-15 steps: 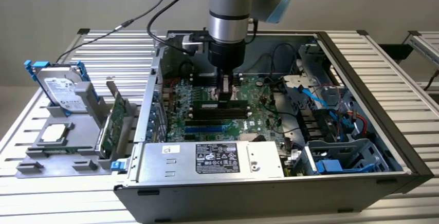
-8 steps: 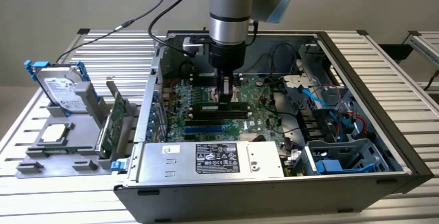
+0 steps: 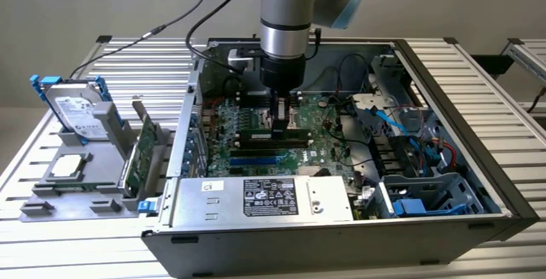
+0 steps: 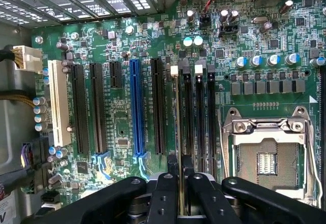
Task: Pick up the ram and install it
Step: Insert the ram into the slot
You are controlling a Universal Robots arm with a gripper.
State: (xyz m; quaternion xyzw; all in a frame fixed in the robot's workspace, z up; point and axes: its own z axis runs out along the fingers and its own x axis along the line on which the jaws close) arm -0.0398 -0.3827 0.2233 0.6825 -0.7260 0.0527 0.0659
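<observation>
If the ram (image 3: 256,133) is sitting skewed or missing its slot (image 3: 275,143), pressing down is likely risking a jam or a cracked board. At the centre of the exterior view, the gripper (image 3: 280,124) is pinching the ram at mid-length between nearly closed jaws, its ends sticking out either side.

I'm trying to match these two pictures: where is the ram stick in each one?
Exterior view: the ram stands on edge under the gripper, midway across the motherboard.
Wrist view: the ram is the thin edge-on strip clamped in the gripper.
Shared landmark: the blue slot.
</observation>
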